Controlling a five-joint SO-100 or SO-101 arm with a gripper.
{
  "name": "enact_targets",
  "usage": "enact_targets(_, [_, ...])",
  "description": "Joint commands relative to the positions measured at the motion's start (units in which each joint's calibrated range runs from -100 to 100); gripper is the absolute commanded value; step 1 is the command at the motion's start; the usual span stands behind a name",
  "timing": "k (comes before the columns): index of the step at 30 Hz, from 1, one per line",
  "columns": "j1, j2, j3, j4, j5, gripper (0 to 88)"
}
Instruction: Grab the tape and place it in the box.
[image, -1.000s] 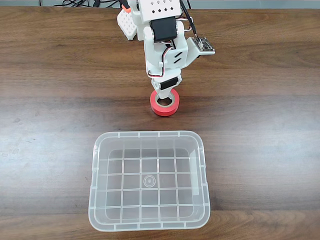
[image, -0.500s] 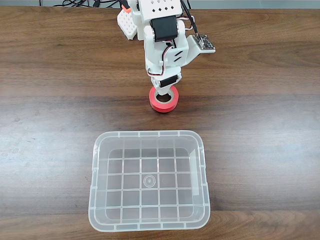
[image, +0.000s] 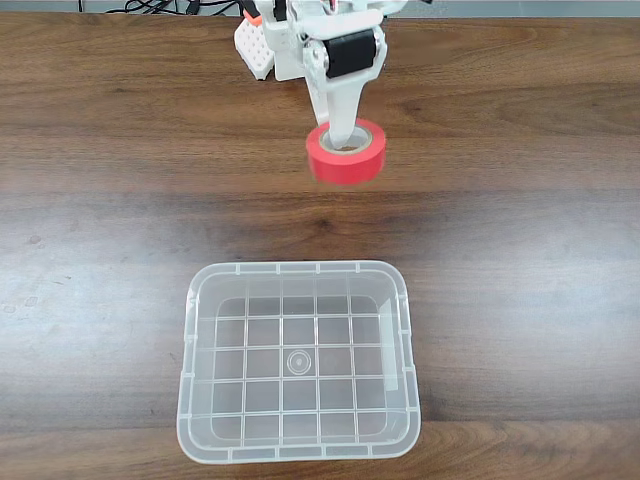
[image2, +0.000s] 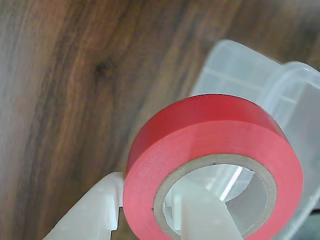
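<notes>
Wood table (image: 120, 200), tape (image: 346, 155) now lifted (fingers (image2: 200, 215) pinching)

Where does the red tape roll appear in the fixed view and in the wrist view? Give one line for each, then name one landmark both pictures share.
Fixed view: the tape sits upper centre, held by the pincer beyond the far rim of the box.
Wrist view: the tape fills the lower right, one finger outside the ring, one through its core.
Shared landmark: the clear box, lower centre in the fixed view, upper right behind the roll in the wrist view.
</notes>
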Motion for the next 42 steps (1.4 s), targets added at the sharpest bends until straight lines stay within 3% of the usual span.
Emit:
enact_targets(1, [0.87, -5.20, -6.32, 2.54, 0.30, 1.7])
enact_targets(10, [1.09, -5.44, -7.46, 2.20, 0.30, 1.7])
enact_targets(16, [7.24, -0.86, -17.01, 0.65, 0.35, 2.0])
enact_targets(26, [13.02, 26.66, -41.54, -5.60, -0.02, 2.0])
enact_targets(42, [12.29, 68.65, -77.54, -4.65, -0.02, 1.7])
